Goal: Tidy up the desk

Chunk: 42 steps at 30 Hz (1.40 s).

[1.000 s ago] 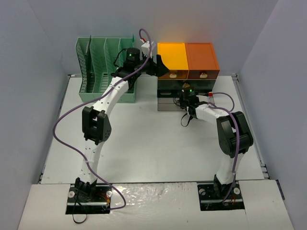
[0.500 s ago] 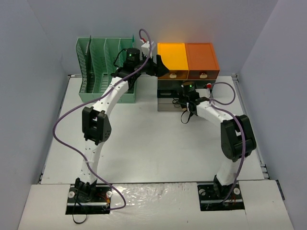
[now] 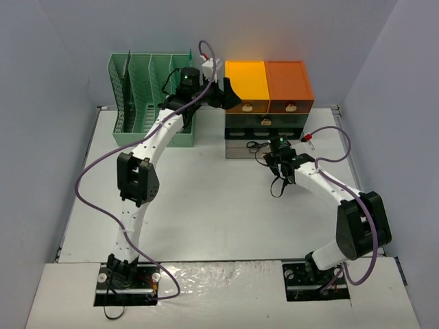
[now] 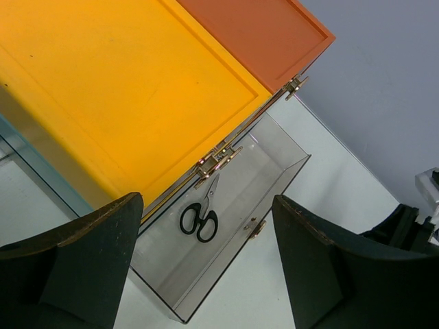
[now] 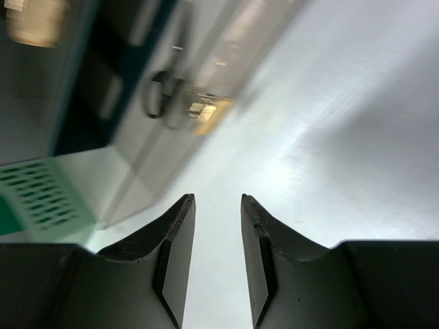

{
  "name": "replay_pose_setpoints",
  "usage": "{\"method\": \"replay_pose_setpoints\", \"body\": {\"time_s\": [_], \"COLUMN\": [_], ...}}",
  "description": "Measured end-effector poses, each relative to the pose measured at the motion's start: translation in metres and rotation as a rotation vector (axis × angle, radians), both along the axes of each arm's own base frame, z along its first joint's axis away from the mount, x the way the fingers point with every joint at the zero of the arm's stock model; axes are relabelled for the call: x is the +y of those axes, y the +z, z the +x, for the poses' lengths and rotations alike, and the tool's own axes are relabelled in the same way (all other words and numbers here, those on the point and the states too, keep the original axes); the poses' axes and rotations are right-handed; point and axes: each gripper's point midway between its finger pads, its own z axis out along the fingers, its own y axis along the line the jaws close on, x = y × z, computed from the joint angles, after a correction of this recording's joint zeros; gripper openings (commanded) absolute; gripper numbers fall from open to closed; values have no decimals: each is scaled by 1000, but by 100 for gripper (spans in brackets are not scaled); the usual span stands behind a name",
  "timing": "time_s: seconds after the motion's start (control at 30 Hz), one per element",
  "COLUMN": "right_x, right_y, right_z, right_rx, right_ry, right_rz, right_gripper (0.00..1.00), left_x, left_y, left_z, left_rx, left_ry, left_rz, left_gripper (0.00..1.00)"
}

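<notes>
From above, the matte off-white table (image 3: 206, 212) filled the floor of a booth closed in by plain grey-blue walls (image 3: 55, 68) on the left, right and far sides. Thin metal rails (image 3: 357, 179) ran along its edges. At its far edge a mint-green slotted file rack (image 3: 147, 96) stood to the left of an orange-topped drawer unit (image 3: 267, 86). The left arm (image 3: 147, 147) reached to the far edge between these two, and the right arm (image 3: 322, 185) bent in toward the front of the drawer unit.

In the left wrist view, the left end effector (image 4: 206, 199) was spread wide and held nothing. It hung above the unit's yellow-orange lid (image 4: 116, 89) and darker orange lid (image 4: 254, 34). Below them a clear drawer (image 4: 274, 164) stood open with black-handled scissors (image 4: 200, 218) lying inside. Pale table surface and grey wall showed beyond.

The right wrist view was blurred. The right end effector (image 5: 216, 199) had its fingers only a narrow gap apart, with nothing between them, above bare white table. The open drawer's brass-coloured handle (image 5: 206, 113) and a dark scissor loop showed ahead on the left. A corner of the green rack lay at the left edge.
</notes>
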Motion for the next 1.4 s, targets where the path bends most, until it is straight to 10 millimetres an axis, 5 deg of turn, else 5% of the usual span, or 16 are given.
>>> {"method": "replay_pose_setpoints", "body": {"time_s": [0.17, 0.4, 0.77, 1.07, 1.4], "right_x": [-11, -16, -23, -25, -31], "right_y": [-30, -45, -86, -71, -86], "right_z": [-24, -22, 10, 56, 80], "right_rx": [102, 133, 162, 68, 67], "right_ry": [-12, -45, -121, -149, -139], "right_rz": [-40, -62, -60, -25, -23], "right_gripper": [24, 13, 17, 19, 19], "left_x": [1, 6, 7, 7, 8], "left_y": [0, -9, -34, -34, -35], "left_z": [0, 2, 2, 2, 1], "left_rx": [3, 30, 97, 98, 100], "left_ry": [2, 10, 12, 13, 13], "left_rz": [3, 16, 45, 46, 50], "left_gripper": [73, 73, 73, 73, 73]}}
